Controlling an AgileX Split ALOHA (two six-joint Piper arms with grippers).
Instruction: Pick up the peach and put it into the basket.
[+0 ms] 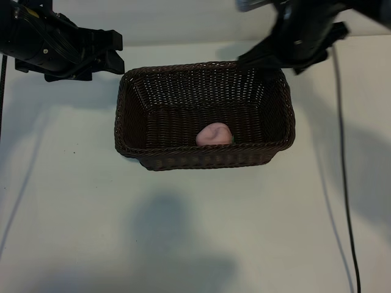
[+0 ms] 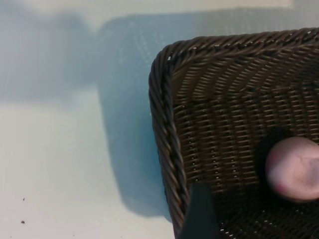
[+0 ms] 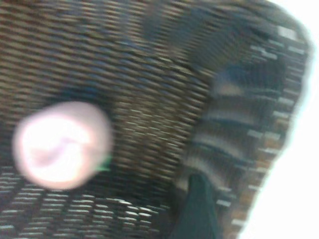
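The pale-pink peach [image 1: 214, 133] lies on the floor of the dark-brown wicker basket [image 1: 201, 160], against its near wall, with nothing touching it. My right gripper [image 1: 259, 60] hangs above the basket's far right corner, open and empty. In the right wrist view one of its dark fingers [image 3: 199, 209] shows over the basket wall [image 3: 234, 124], well apart from the peach [image 3: 62, 144]. My left gripper [image 1: 118, 54] is parked open beside the basket's far left corner. In the left wrist view one finger [image 2: 199, 214] stands by the braided rim [image 2: 162, 124], and the peach [image 2: 294, 169] rests deeper inside.
The basket stands in the middle of a white tabletop [image 1: 183, 232]. A black cable [image 1: 342, 183] runs down the right side of the table and another [image 1: 3, 91] hangs at the far left edge.
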